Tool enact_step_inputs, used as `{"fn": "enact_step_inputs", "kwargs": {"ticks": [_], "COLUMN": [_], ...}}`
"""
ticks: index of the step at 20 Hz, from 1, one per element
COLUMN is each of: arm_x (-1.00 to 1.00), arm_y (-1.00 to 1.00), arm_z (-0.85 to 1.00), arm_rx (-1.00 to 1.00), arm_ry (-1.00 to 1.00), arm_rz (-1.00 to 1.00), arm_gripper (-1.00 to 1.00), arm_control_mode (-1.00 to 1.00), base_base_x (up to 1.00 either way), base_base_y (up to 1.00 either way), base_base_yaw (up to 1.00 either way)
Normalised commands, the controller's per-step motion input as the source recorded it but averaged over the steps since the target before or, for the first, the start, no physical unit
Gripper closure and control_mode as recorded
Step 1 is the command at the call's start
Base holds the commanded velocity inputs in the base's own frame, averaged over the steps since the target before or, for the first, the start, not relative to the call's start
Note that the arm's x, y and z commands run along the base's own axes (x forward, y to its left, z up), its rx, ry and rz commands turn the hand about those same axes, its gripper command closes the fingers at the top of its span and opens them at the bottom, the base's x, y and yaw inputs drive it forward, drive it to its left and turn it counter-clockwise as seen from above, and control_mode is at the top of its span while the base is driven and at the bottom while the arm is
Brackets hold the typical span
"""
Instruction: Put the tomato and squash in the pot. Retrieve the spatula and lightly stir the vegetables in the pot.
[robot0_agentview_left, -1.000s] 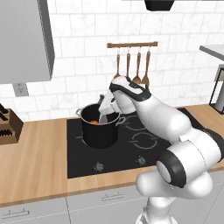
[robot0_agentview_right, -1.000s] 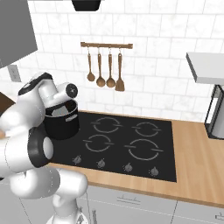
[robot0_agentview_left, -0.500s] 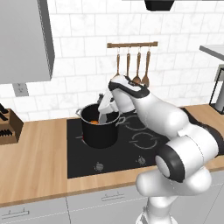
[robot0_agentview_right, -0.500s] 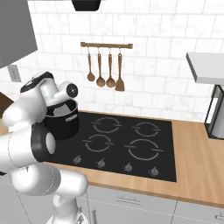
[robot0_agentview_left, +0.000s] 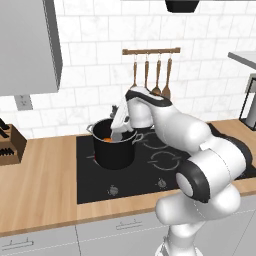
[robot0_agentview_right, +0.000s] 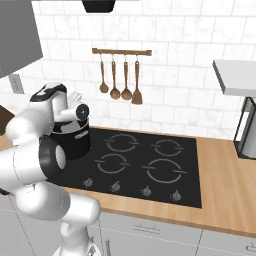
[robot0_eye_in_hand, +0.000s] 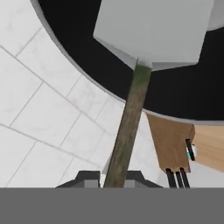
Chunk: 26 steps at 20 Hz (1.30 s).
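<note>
The black pot (robot0_agentview_left: 114, 150) with its grey rim stands on the cooktop's left burner, and it also shows in the right base view (robot0_agentview_right: 75, 142). My gripper (robot0_agentview_left: 121, 113) hangs over the pot's right rim, tilted down into it. In the hand view the gripper (robot0_eye_in_hand: 116, 177) is shut on the spatula's thin dark handle (robot0_eye_in_hand: 129, 127). The spatula's light-grey blade (robot0_eye_in_hand: 151, 30) reaches down into the pot's dark inside (robot0_eye_in_hand: 183, 96). An orange-red patch (robot0_agentview_left: 106, 140) lies in the pot; I cannot tell whether it is the tomato or the squash.
A rail with brown wooden spoons (robot0_agentview_left: 150, 70) hangs on the tiled wall behind the black cooktop (robot0_agentview_left: 165, 160). A knife block (robot0_agentview_left: 7, 145) stands on the wooden counter at far left. An appliance (robot0_agentview_right: 247, 130) stands at far right.
The hand has stayed over the pot with the spatula in it. The arm's elbow has shifted slightly.
</note>
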Motion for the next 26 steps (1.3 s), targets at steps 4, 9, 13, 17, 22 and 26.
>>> {"fn": "enact_step_inputs", "kwargs": {"ticks": [4, 9, 13, 17, 22, 26], "arm_x": [0.0, 0.0, 0.0, 0.0, 0.0, 0.0], "arm_y": [0.08, 0.13, 0.03, 0.0, 0.0, -0.06], "arm_z": [-0.06, 0.0, 0.0, 0.09, 0.04, 0.28], "arm_rx": [0.0, 0.0, 0.0, 0.0, 0.0, 0.01], "arm_ry": [-0.09, -0.06, -0.02, 0.0, 0.0, 0.0], "arm_rz": [0.0, -0.01, 0.0, 0.0, 0.0, 0.0], "arm_gripper": [1.0, 1.0, 1.0, 1.0, 1.0, 1.0], "arm_control_mode": [-1.0, -1.0, -1.0, -1.0, -1.0, -1.0], "base_base_x": [0.0, 0.0, 0.0, 0.0, 0.0, 0.0], "base_base_y": [0.0, 0.0, 0.0, 0.0, 0.0, 0.0], "base_base_yaw": [0.0, 0.0, 0.0, 0.0, 0.0, 0.0]}}
